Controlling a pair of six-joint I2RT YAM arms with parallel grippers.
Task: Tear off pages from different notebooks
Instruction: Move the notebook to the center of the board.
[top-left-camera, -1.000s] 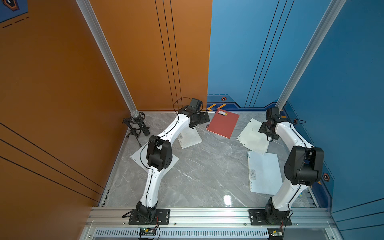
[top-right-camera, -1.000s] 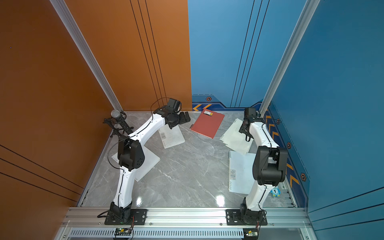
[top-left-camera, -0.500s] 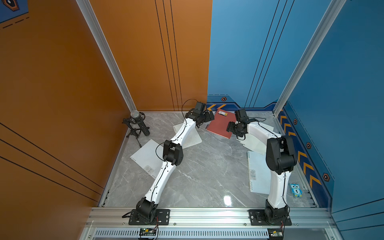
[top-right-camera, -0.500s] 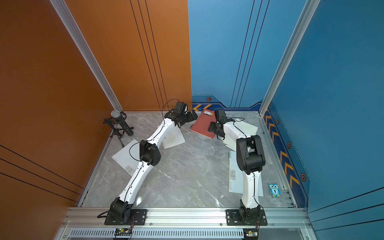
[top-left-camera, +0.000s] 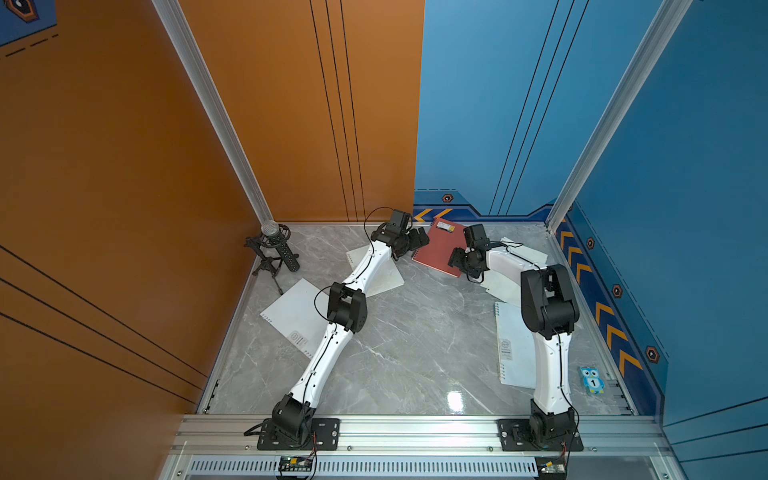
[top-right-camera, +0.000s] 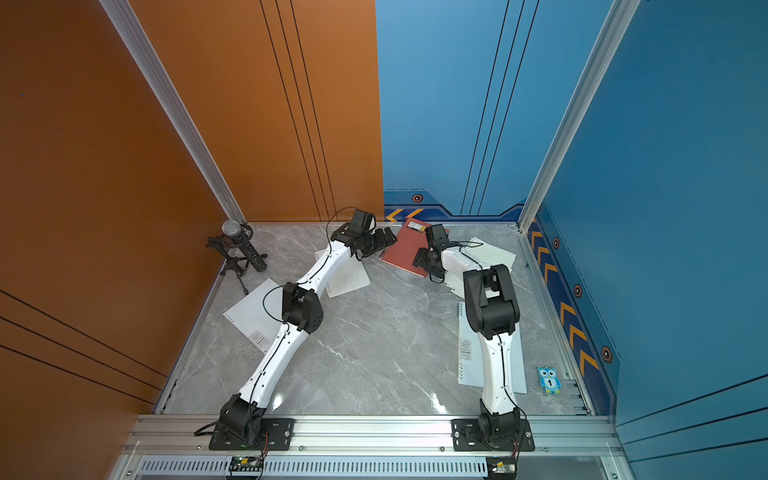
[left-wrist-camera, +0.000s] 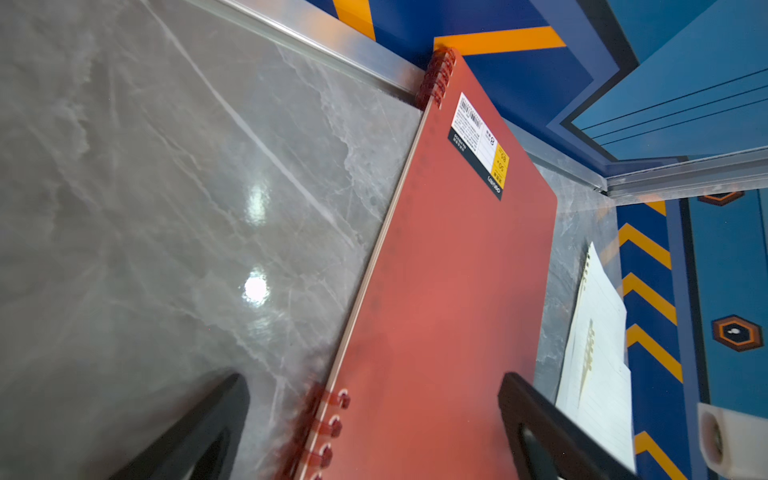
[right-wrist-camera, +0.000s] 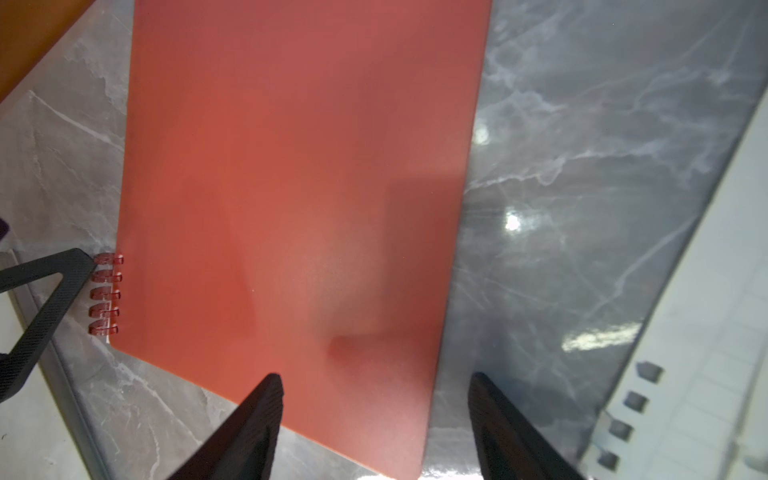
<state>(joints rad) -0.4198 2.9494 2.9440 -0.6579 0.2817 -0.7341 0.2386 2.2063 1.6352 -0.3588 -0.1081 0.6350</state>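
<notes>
The red-orange notebook (top-left-camera: 436, 249) (top-right-camera: 405, 249) lies shut at the back of the table, its label toward the wall. My left gripper (top-left-camera: 420, 241) (left-wrist-camera: 374, 399) is open, hovering over the spiral edge (left-wrist-camera: 332, 415) near one corner. My right gripper (top-left-camera: 454, 261) (right-wrist-camera: 374, 399) is open too, straddling the opposite free corner (right-wrist-camera: 415, 436). Three frosted white notebooks lie about: a large one at the left (top-left-camera: 291, 316), a smaller one (top-left-camera: 384, 276) under the left arm, a large one at the right (top-left-camera: 513, 349). Loose pages (top-left-camera: 521, 251) (right-wrist-camera: 685, 374) lie beside the right arm.
A black microphone stand (top-left-camera: 272, 249) occupies the back left corner. A small blue owl tag (top-left-camera: 592, 379) lies by the right edge. The back wall rail (left-wrist-camera: 316, 41) runs just behind the red notebook. The left gripper's finger (right-wrist-camera: 45, 286) shows in the right wrist view.
Both arms swung inward to the red notebook: the left gripper from over the smaller white notebook, the right gripper from over the loose pages. Both stay open and hold nothing.
</notes>
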